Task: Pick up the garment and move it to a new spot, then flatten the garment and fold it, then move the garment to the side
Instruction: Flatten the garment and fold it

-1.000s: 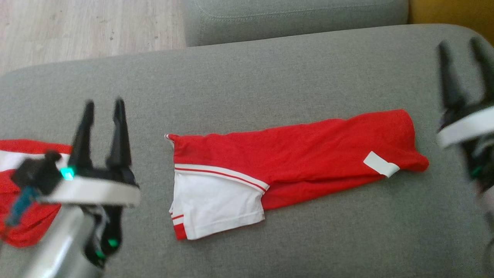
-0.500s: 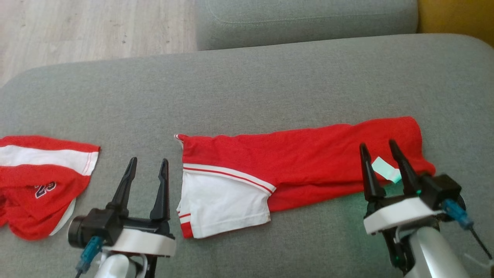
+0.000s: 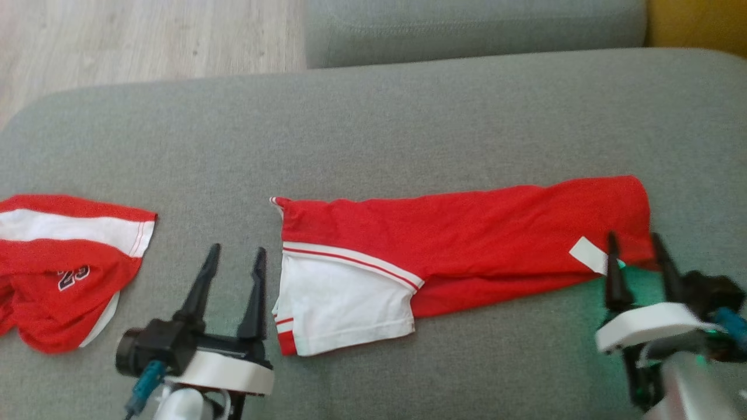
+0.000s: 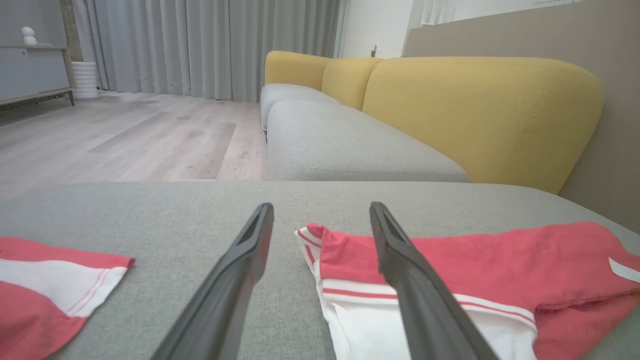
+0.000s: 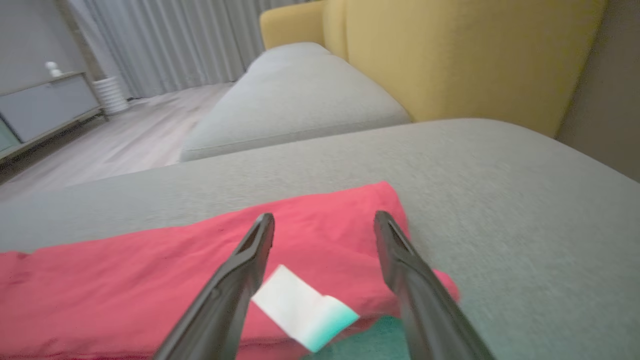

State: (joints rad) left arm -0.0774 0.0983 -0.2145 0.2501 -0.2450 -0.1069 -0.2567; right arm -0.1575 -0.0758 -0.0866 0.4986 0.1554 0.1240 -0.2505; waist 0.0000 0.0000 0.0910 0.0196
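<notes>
Grey sofa cushion (image 3: 408, 116) bore the red shirt (image 3: 478, 233) lengthwise left-right, white sleeve (image 3: 344, 309) leftward — left gripper (image 3: 237, 249), right gripper (image 3: 634, 238) both splayed wide.

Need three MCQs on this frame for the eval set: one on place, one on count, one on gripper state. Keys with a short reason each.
1. Where does the second red garment lie relative to the folded garment?
A. On top of it
B. Apart from it, toward the robot's left on the grey cushion
C. On the wooden floor

2. How many garments lie on the grey cushion?
A. One
B. Two
C. Four

3. What is the state of the right gripper?
A. Open, fingers at the folded garment's end by the white label
B. Shut on the white label
C. Shut on the second red garment

Key:
1. B: bare cushion separates the two in the head view.
2. B: the folded garment and the rumpled one are both on the cushion.
3. A: the right wrist view shows the fingers spread wide with nothing between them.
</notes>
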